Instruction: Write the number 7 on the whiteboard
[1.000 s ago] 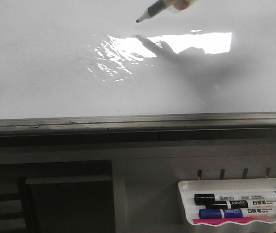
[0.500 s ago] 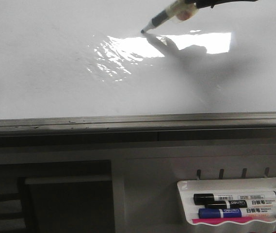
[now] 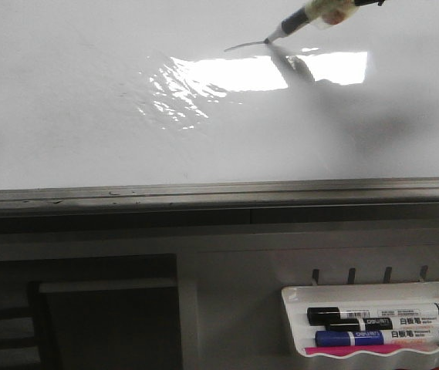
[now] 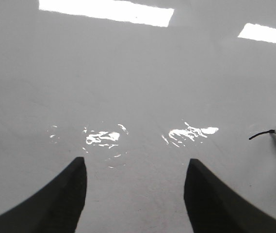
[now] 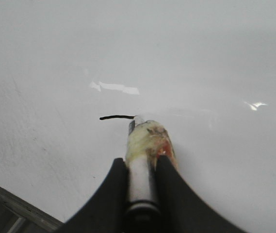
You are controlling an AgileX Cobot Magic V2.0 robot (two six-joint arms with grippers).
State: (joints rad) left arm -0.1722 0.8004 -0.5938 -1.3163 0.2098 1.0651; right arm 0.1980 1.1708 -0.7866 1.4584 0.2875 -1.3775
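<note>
The left gripper (image 4: 135, 194) hovers over the whiteboard (image 3: 88, 116) with its two dark fingers (image 4: 65, 204) spread wide and nothing between them; only bare glossy board shows in the gap. The right gripper (image 5: 140, 189) pinches a marker (image 5: 142, 165) tightly between its fingers (image 5: 179, 199), the taped, stained barrel pointing away from the wrist and its tip touching the board at the end of a short, slightly curved dark stroke (image 5: 116, 117), the top bar of the number 7 (image 3: 244, 45). No stem is drawn. In the front view the stroke lies near the upper middle of the board, just above a bright rectangular glare and right of a rippled shiny patch, with the marker's shadow falling across the glare. A grey metal edge strip (image 3: 204, 193) runs along the board's near side. Below it, at the lower right, a small white tray (image 3: 373, 293) holds several markers (image 3: 373, 327) lying side by side, black- and blue-capped, with something pink beneath them. Only the front view shows the tray; the left wrist view catches the stroke and marker tip at its far edge, while the right wrist view shows the grip on the barrel up close.
</note>
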